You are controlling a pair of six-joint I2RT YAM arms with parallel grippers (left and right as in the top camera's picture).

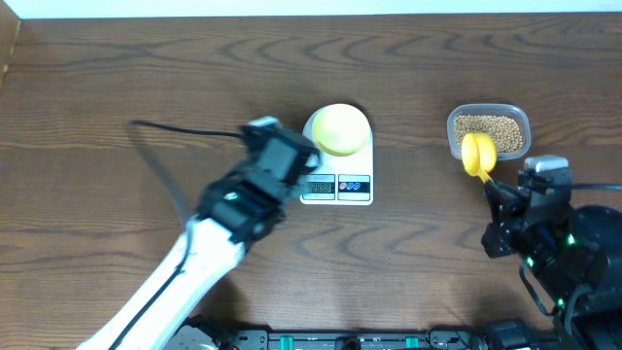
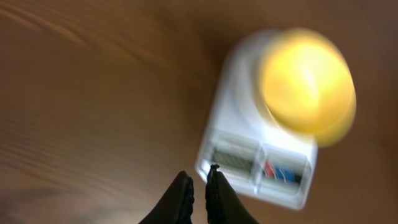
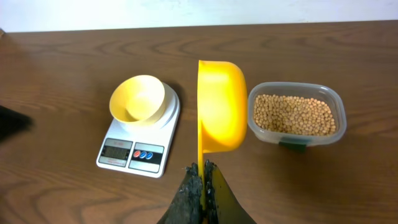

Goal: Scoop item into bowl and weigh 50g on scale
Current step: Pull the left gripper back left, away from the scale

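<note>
Big wooden table (image 1: 97, 87), with the left arm (image 1: 209, 243) reaching to the middle, where the scale (image 1: 337, 187) sits. The left gripper (image 2: 199, 180) hangs just off the scale's display corner, fingers nearly pressed together and pinching nothing. My guess is it's there to poke a button. The clear tub (image 1: 491, 107) sits toward the right edge, handy for the other arm. There the right gripper (image 3: 203, 169) clamps the handle of the yellow scoop (image 3: 221, 106), which is empty and turned on edge beside the tub, ready to dip. The bowl (image 1: 339, 128) rides the scale's platform, apparently empty, so whatever lands in it gets weighed. The beans (image 3: 292, 115) are all in the tub.
</note>
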